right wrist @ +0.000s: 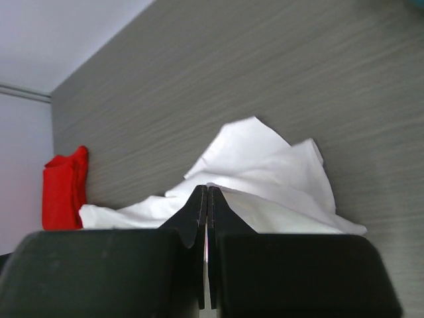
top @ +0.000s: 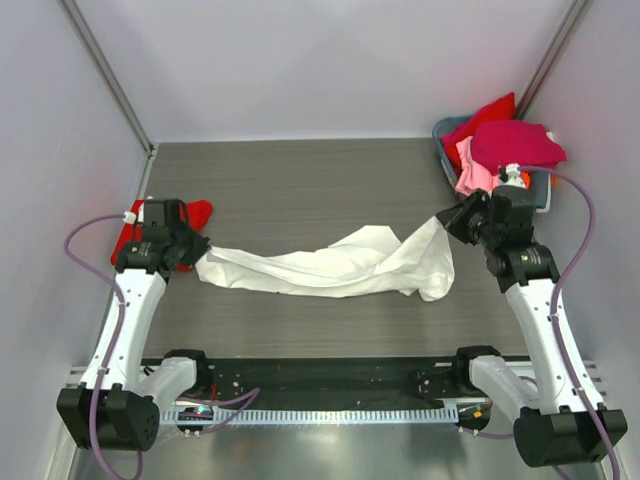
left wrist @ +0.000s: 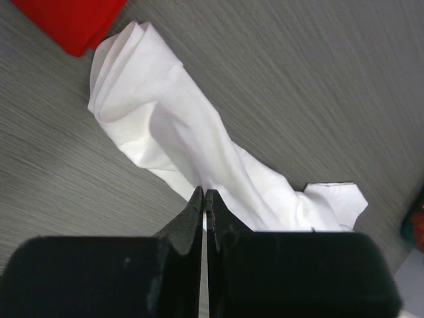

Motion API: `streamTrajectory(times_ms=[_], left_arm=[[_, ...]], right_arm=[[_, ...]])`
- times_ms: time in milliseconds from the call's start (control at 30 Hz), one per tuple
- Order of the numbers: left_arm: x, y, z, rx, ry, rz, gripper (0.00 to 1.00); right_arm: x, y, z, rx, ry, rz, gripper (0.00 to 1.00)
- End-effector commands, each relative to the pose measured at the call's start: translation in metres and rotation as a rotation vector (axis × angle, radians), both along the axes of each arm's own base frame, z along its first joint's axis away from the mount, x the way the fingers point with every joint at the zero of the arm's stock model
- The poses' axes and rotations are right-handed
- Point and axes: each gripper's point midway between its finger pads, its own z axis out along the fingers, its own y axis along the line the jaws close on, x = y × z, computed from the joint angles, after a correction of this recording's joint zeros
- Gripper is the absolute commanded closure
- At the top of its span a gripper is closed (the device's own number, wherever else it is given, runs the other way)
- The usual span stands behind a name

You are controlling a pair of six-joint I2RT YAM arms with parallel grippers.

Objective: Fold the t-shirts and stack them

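A white t-shirt (top: 340,265) lies bunched into a long strip across the middle of the table, held at both ends. My left gripper (top: 200,256) is shut on its left end, and cloth runs away from the closed tips (left wrist: 205,192) in the left wrist view. My right gripper (top: 441,222) is shut on the right end, lifting it high; the white t-shirt (right wrist: 265,165) spreads beyond the closed tips (right wrist: 207,189). A red t-shirt (top: 198,213) lies folded at the left, partly under the left arm, and shows again (left wrist: 66,20) (right wrist: 63,189) in both wrist views.
A grey-blue basket (top: 441,140) stands at the back right corner, behind the right arm. It holds a magenta t-shirt (top: 515,143), a pink one (top: 468,170) and a red one (top: 485,115). Grey walls close in the table on three sides.
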Motion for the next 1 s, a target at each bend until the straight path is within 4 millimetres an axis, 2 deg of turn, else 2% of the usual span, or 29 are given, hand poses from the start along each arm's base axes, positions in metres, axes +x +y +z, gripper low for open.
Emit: streamTrajectory(times_ms=[0,33,67,100,133,167,267,367,433,467,500,533,567,600,633,667,700,733,800,833,900,967], left_arm=[[0.007,-0.001,0.038,-0.022,-0.063,-0.001,1.0],[0.014,0.0,0.057,-0.024,-0.11,0.005,1.0],[0.019,0.002,0.065,-0.024,-0.128,0.014,1.0],[0.022,0.004,0.073,-0.023,-0.145,0.025,1.0],[0.027,0.013,0.094,-0.031,-0.19,0.06,1.0],[0.029,0.014,0.101,-0.051,-0.197,0.064,1.0],[0.033,0.012,0.147,-0.113,-0.3,0.053,1.0],[0.03,0.009,0.194,-0.145,-0.425,0.051,0.99],[0.016,0.005,0.234,-0.157,-0.548,0.036,0.99],[0.01,0.001,0.255,-0.164,-0.624,0.012,1.0],[-0.011,-0.002,0.28,-0.167,-0.721,0.002,1.0],[-0.022,-0.004,0.294,-0.169,-0.782,0.0,0.99],[-0.035,-0.003,0.316,-0.161,-0.881,0.0,0.99],[-0.065,-0.004,0.336,-0.162,-0.982,0.008,1.0],[-0.083,-0.002,0.349,-0.157,-1.048,0.023,0.99],[-0.097,0.005,0.36,-0.143,-1.109,0.073,0.99],[-0.112,0.012,0.368,-0.138,-1.152,0.12,1.0],[-0.144,0.014,0.382,-0.141,-1.232,0.146,1.0],[-0.173,0.026,0.397,-0.129,-1.308,0.227,0.99],[-0.187,0.028,0.402,-0.126,-1.337,0.245,0.99],[-0.202,0.036,0.409,-0.121,-1.364,0.298,1.0],[-0.202,0.042,0.409,-0.103,-1.35,0.324,0.99]], right_arm=[[0.023,0.008,0.08,0.027,-0.214,0.038,0.99],[0.026,0.008,0.091,0.026,-0.235,0.039,0.99],[0.027,0.008,0.12,0.026,-0.295,0.042,0.99],[0.032,0.008,0.129,0.025,-0.307,0.039,0.99],[0.031,0.007,0.145,0.027,-0.341,0.037,0.99],[0.028,0.008,0.175,0.028,-0.404,0.041,0.99],[0.017,0.008,0.218,0.028,-0.504,0.045,0.99],[-0.014,0.005,0.278,0.022,-0.659,0.045,0.99],[-0.033,0.002,0.298,0.017,-0.723,0.031,0.99],[-0.054,0.002,0.316,0.015,-0.788,0.036,0.99],[-0.071,0.005,0.329,0.004,-0.844,0.067,0.99],[-0.084,0.006,0.338,-0.003,-0.883,0.075,0.99],[-0.116,0.005,0.355,-0.006,-0.96,0.077,0.99],[-0.132,0.004,0.364,-0.012,-1.009,0.076,0.99],[-0.147,0.001,0.371,-0.024,-1.049,0.067,0.99],[-0.183,-0.002,0.384,-0.027,-1.13,0.053,0.99],[-0.198,-0.006,0.39,-0.027,-1.166,0.037,0.99],[-0.212,-0.011,0.396,-0.026,-1.202,0.004,0.99],[-0.252,-0.018,0.409,-0.014,-1.299,-0.027,0.99],[-0.261,-0.024,0.413,-0.005,-1.324,-0.061,0.99],[-0.283,-0.029,0.423,0.028,-1.389,-0.086,0.99],[-0.29,-0.031,0.432,0.053,-1.425,-0.095,0.99]])
